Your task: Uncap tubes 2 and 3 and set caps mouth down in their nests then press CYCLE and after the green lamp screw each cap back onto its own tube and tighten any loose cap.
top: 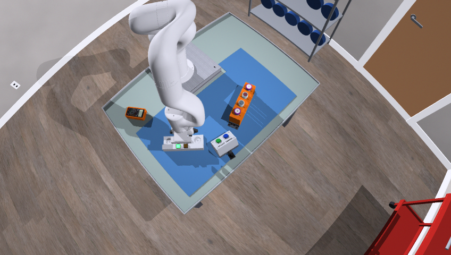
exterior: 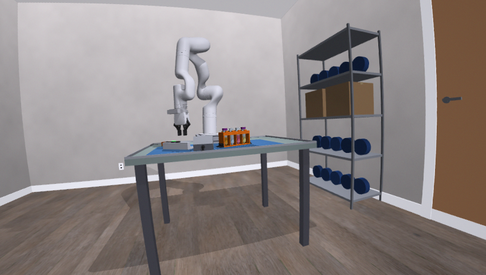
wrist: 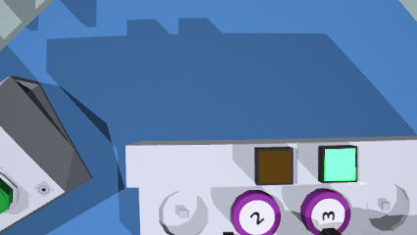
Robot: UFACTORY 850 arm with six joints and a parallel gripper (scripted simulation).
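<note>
- The cap of tube 2 (wrist: 255, 215) and the cap of tube 3 (wrist: 327, 212), purple-rimmed with white numbered tops, sit side by side in the two middle nests of the cap tray (top: 199, 146) (exterior: 176, 145) (wrist: 186, 166), low right of centre in the wrist view; the arm hides them from above.
- The green lamp (top: 178, 145) (wrist: 340, 164) is lit; the amber lamp (top: 185, 145) (wrist: 274, 166) beside it is dark.
- The gripper (top: 183, 132) (exterior: 180, 134) (wrist: 279, 233) is about half open with nothing between its fingers, pointing down above the tray. Its fingertips just enter the bottom edge of the wrist view.
- Right of the tray in the top view is the white key housing (top: 227, 147) (exterior: 203, 142) (wrist: 29, 176), with the green key (top: 218, 141) (wrist: 4, 197) left of the blue key (top: 225, 136).
- Above and right of that, the orange decapping station (top: 234, 120) (exterior: 220, 139) has purple caps on both end tubes; the middle two are uncapped.
- An orange meter (top: 135, 113) lies at the left of the surface (top: 256, 39) (exterior: 218, 153).
- A shelf rack (top: 318, 47) (exterior: 352, 136) stands upper right of the top view, a red cart (top: 423, 201) lower right.
</note>
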